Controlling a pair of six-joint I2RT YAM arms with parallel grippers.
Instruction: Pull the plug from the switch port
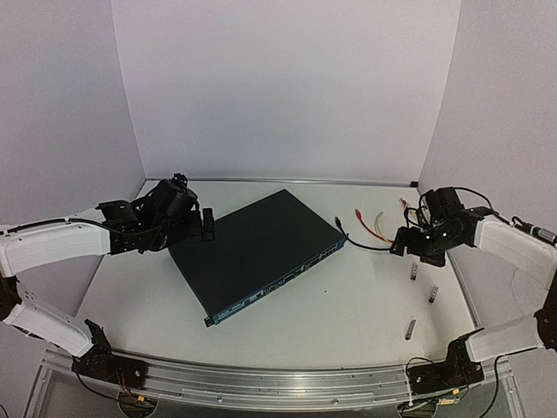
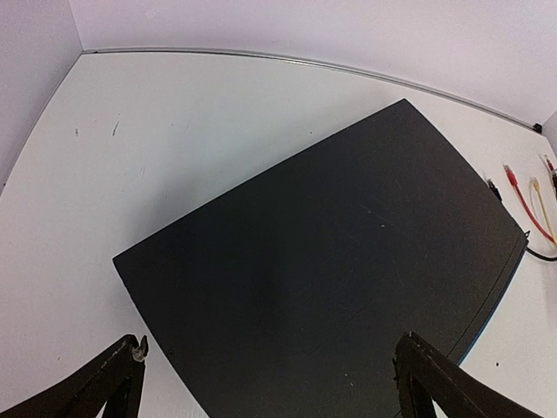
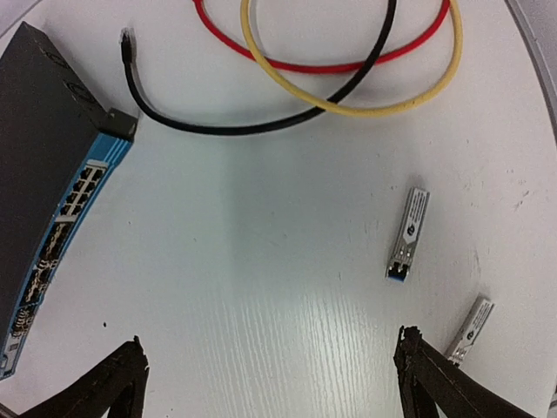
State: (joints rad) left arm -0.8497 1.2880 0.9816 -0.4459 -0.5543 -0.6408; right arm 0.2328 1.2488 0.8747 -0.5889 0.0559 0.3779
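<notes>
The switch (image 1: 258, 251) is a flat dark box lying at an angle mid-table, its blue socket face (image 1: 280, 280) turned toward the near right. That face also shows in the right wrist view (image 3: 71, 202), and I see no plug in its sockets. A black cable (image 3: 235, 126) lies loose on the table, its plug (image 3: 128, 37) free beside the switch's right corner (image 1: 338, 224). My left gripper (image 1: 207, 224) is open and empty at the switch's far left edge, over its top (image 2: 331, 261). My right gripper (image 1: 402, 242) is open and empty over bare table (image 3: 270, 374).
A red cable (image 3: 322, 63) and a yellow cable (image 3: 365, 106) loop at the right back. Small metal modules (image 3: 407, 233) (image 3: 470, 329) lie near my right gripper, with a third (image 1: 409, 327) nearer the front. White walls enclose the table.
</notes>
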